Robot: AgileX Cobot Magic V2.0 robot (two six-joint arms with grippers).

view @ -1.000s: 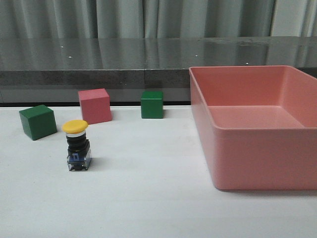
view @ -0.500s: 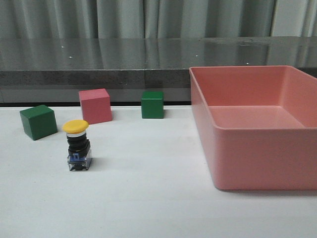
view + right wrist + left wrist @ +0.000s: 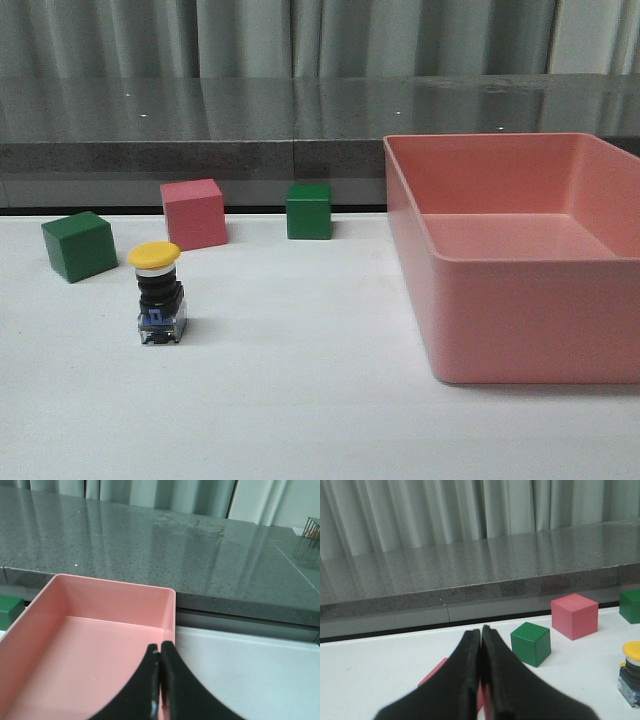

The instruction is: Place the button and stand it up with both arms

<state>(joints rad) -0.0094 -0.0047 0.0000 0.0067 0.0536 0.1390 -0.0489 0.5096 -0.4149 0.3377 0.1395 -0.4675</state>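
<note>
The button stands upright on the white table at the left, yellow cap on top and clear-blue base down. It also shows at the edge of the left wrist view as the button. Neither arm appears in the front view. My left gripper is shut with nothing between its fingers, some way off from the button. My right gripper is shut and empty, held nearly level and pointing toward the pink bin.
Behind the button stand a green cube, a pink cube and a second green cube. The large pink bin fills the right side. A flat pink piece lies partly hidden behind my left fingers.
</note>
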